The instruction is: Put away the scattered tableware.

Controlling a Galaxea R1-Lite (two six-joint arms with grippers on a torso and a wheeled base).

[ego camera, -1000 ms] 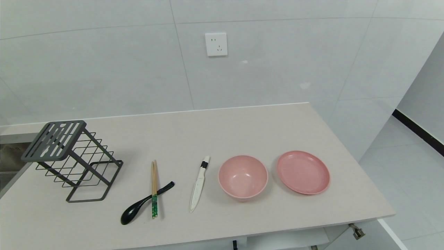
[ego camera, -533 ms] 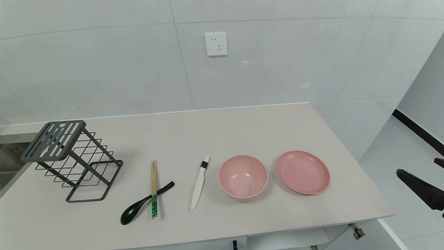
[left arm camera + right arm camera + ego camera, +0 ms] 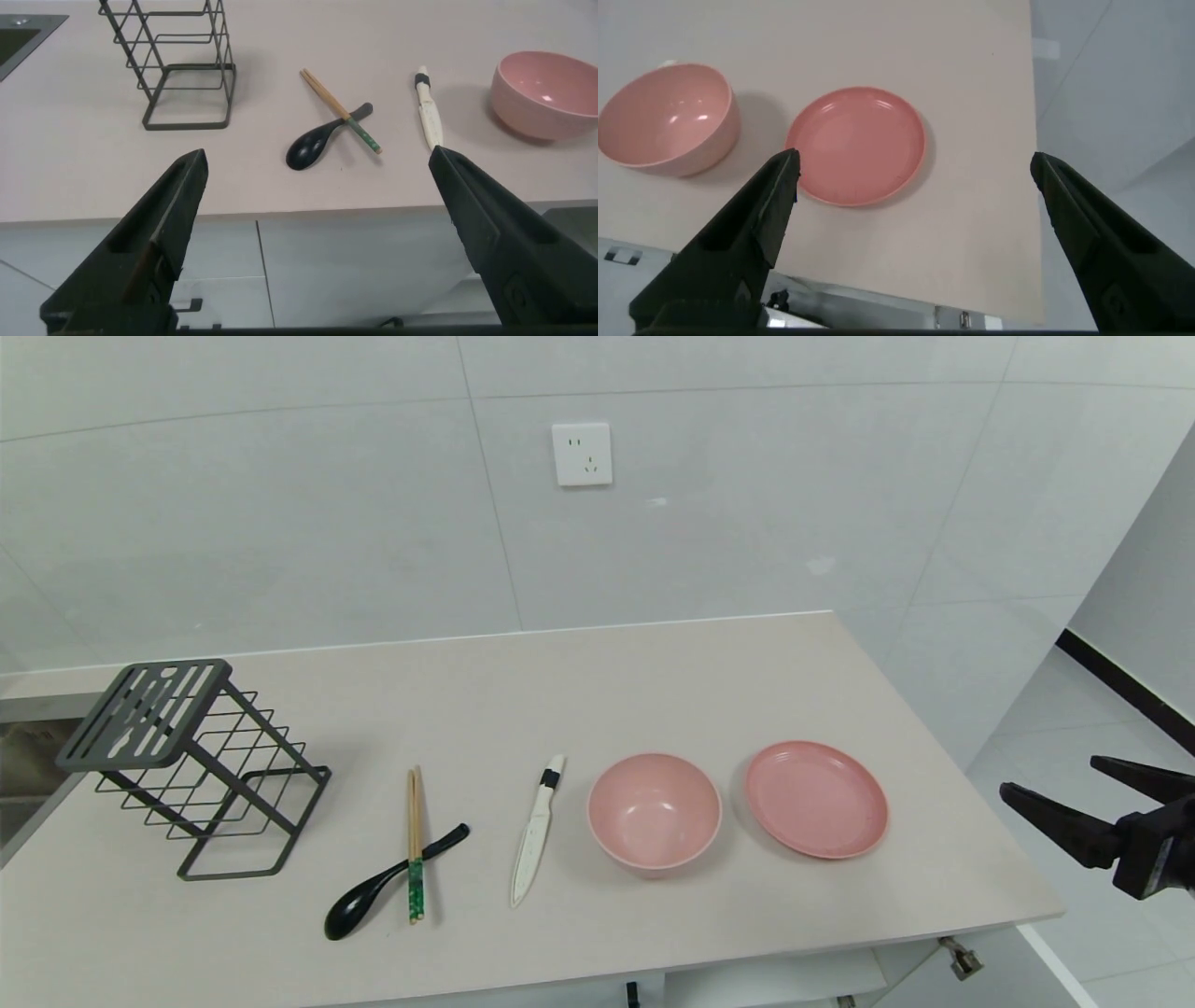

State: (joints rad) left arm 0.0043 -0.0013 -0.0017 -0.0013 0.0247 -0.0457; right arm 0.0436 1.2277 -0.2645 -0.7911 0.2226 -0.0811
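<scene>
The pink plate [image 3: 815,798] is the piece of tableware nearest the right gripper [image 3: 1048,775]. It lies flat on the counter [image 3: 653,691], just inside the edge that this gripper hangs beyond. The right gripper's fingers are spread wide apart and hold nothing. It sits off the counter's right side, clear of the surface. Just past the plate from that gripper stands the pink bowl [image 3: 653,812], upright, with a narrow gap between the two.

Farther from it lies the white knife [image 3: 535,831], which has a dark band near its handle. After the knife come the chopsticks [image 3: 414,845], laid across the handle of the black spoon [image 3: 383,885].

The left gripper [image 3: 316,157] is back from the counter's front edge, its fingers also wide apart and empty. The spoon and chopsticks lie straight ahead of it. The knife and bowl are off towards one finger, and the dark wire rack [image 3: 187,765] stands towards the other. A wall socket [image 3: 582,455] sits on the tiles behind the counter.
</scene>
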